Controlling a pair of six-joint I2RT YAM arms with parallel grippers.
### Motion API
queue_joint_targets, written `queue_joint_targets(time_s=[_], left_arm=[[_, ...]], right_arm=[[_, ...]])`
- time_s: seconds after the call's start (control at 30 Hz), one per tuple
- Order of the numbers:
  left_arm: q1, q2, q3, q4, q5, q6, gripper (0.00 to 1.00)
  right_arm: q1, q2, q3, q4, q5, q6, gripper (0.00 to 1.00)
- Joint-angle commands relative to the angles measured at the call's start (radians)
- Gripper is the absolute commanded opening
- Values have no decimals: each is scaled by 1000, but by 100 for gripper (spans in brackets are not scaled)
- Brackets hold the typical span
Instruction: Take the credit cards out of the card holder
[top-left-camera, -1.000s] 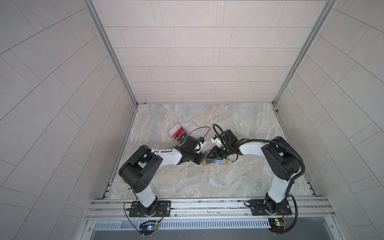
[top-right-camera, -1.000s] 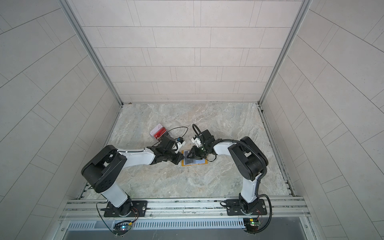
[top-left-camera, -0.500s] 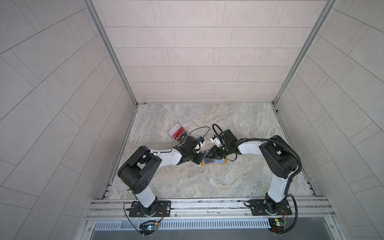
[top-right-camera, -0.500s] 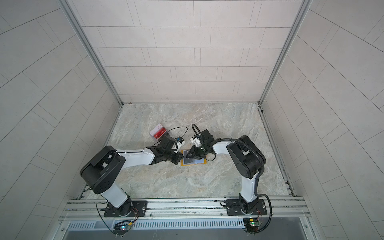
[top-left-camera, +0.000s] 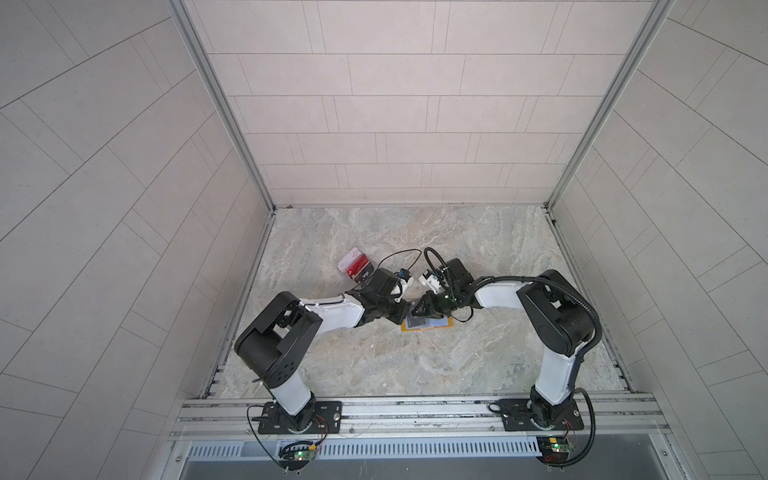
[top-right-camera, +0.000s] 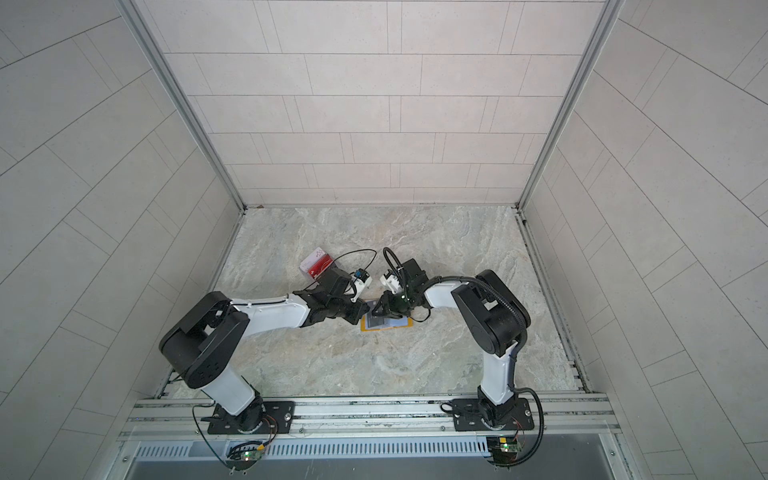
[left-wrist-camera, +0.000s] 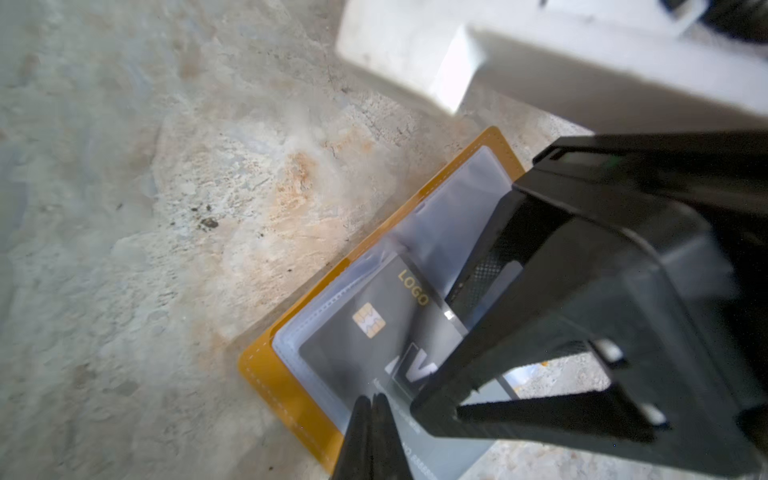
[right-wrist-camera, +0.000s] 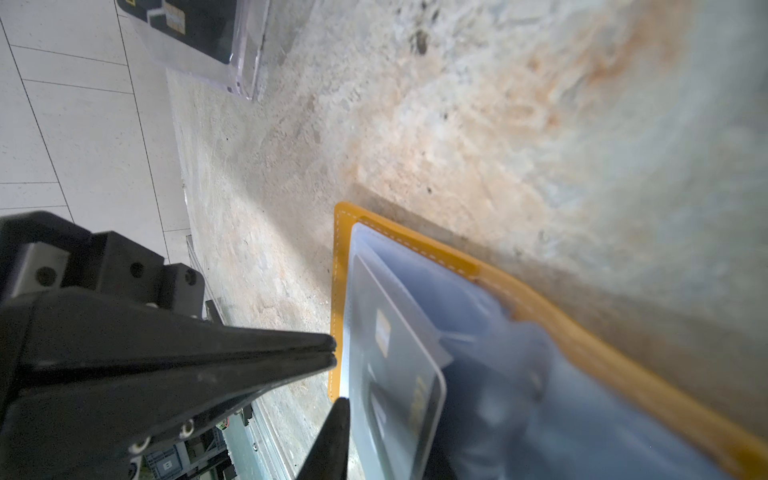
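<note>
Nearest the front rail, the mustard-yellow booklet-style card holder lies open and flat on the veined marble tabletop. Its clear bluish plastic sleeves face up. A dark grey plastic card with a gold chip and gold "LOGO" print sits in a sleeve at the holder's left end.

Both grippers meet over that left end, their tips just beside each other. The left gripper has its black fingers pressed together with nothing between them. Its pointed tip is at the holder's yellow left border, right beside the sleeve that carries the dark grey card. The right gripper comes in from the opposite side with its jaws a narrow way apart. The sleeve and the dark grey card lie between its fingertips, and whether they press on either cannot be told.

The left arm lies low, its white forearm nearly level, reaching rightward from a raised black elbow. The right arm mirrors it, reaching leftward with its wrist angled down at the holder.

Farther back, behind the left wrist and apart from the holder, stands a clear plastic box. It has a red card with white print and a whitish card with pink marks; whether they lie in it or on it is unclear.
</note>
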Motion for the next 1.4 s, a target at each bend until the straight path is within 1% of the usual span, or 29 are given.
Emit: queue_joint_targets(time_s=[0.0,0.7,1.37], left_arm=[[-5,20,-4,47,19,19,0],[-5,54,-71,48,-15,7,0],[-5,75,-65,35,-30,4,0]], right_arm=[[0,30,8,-20,28,-10,25],[-19,-11,21,-5,-12,-5,24],[-57,-76,-3,14,-46,7,23]])
